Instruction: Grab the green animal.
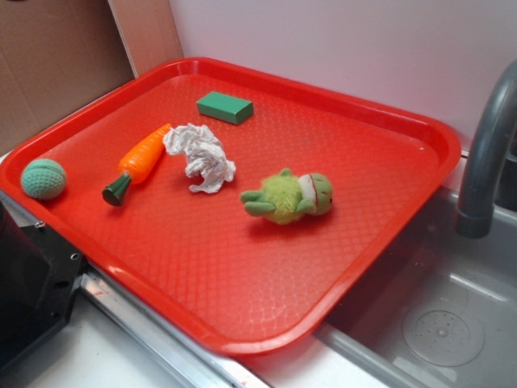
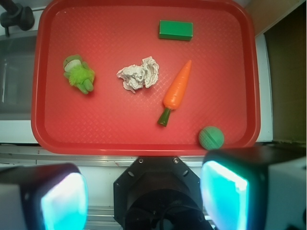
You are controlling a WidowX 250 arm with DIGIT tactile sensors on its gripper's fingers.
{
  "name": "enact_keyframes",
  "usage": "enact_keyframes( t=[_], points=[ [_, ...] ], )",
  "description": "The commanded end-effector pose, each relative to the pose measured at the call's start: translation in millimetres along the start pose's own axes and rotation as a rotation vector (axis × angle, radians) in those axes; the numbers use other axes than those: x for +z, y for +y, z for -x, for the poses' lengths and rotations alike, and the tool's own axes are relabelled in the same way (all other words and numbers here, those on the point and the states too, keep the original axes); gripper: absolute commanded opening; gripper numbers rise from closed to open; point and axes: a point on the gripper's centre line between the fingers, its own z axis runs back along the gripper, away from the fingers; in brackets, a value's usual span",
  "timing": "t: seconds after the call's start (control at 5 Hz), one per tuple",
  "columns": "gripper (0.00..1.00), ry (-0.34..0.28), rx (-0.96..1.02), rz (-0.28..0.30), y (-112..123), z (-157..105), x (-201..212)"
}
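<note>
Your green animal [image 1: 289, 197] lies on its side on the red tray [image 1: 242, 307], toward the sink-side edge, touching nothing. Nearest it, mid-tray, is a crumpled white wad [image 1: 200, 157], perhaps paper; beyond that a toy carrot [image 1: 139, 162]. A green block [image 1: 224, 107] sits near the far edge, a teal ball [image 1: 43, 179] in a corner. Your gripper [image 2: 144, 191] hangs above the tray's near edge, fingers spread wide and empty.
</note>
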Motion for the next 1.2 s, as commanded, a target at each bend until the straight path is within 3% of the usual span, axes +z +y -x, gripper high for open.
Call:
enact_keyframes(
  t=[0.0, 0.2, 0.4, 0.8, 1.0],
  points=[
    [1.00, 0.000, 0.000, 0.000, 0, 0, 0],
    [1.00, -0.037, -0.087, 0.002, -1, 2, -3],
    [1.00, -0.046, -0.227, 0.044, -8, -3, -8],
    [1.00, -0.122, -0.226, 0.033, -59, -82, -61],
    [1.00, -0.144, -0.241, -0.003, -80, -94, -77]
  ],
)
